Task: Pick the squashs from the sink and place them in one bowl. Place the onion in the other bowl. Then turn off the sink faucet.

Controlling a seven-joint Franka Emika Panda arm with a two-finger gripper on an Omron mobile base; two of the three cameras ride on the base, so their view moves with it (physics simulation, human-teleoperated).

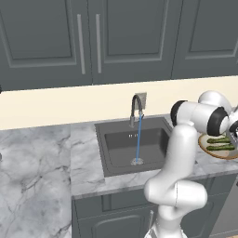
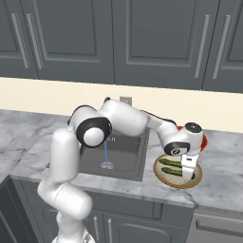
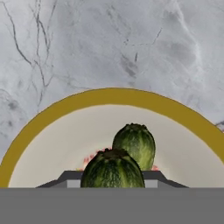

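Squashs (image 2: 172,165): both in the beige bowl (image 2: 161,177), firm, smooth (likely slippery); grip mid-length.
Gripper (image 2: 188,172): jaws narrow, apparently clasping one squash.

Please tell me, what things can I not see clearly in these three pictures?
- Red bowl, right base view: mostly hidden behind the hand; its contents unreadable.
- Beige bowl, left base view: cut by the right edge and the arm.
- Near squash, hand view: lower end cut off; whether the gripper grips it is unclear.
- Sink floor, right base view: partly behind the arm.
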